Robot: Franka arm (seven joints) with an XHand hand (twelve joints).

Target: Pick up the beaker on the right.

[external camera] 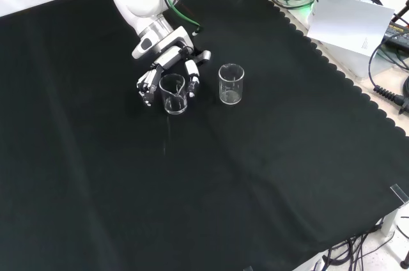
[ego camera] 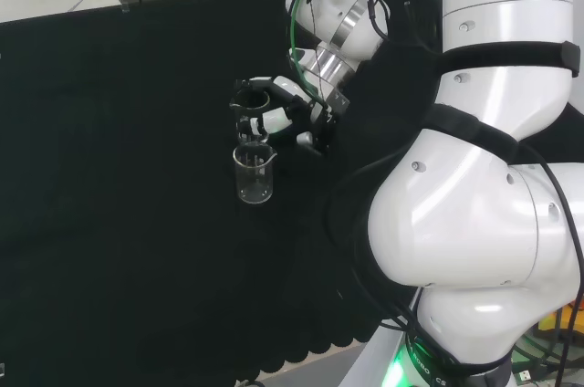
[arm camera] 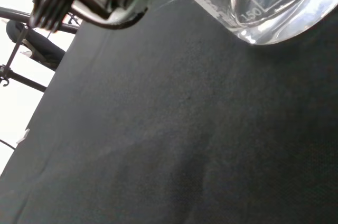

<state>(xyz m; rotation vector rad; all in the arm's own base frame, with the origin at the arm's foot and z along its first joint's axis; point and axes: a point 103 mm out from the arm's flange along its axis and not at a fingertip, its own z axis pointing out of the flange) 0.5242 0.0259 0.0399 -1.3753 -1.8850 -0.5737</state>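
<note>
Two clear beakers are standing on the black cloth covering the bench. In the front view they are sitting side by side, near each other but not touching: one beaker to the left, a second beaker to its right. In the head view that second beaker is standing nearer the camera, and the other one is sitting just behind it, largely screened by the fingers.

The hand is reaching down from the top of the front view, and its fingers are curling around the left beaker, one set on each side of the glass (whether the base is resting on the cloth, I cannot tell). Nothing is touching the second beaker.

Both beakers are looking empty. In the wrist view, a beaker's printed wall and thick base are sitting close above the cloth.

At the bench's far edge in the front view, cables and a white sheet are lying off the cloth.
</note>
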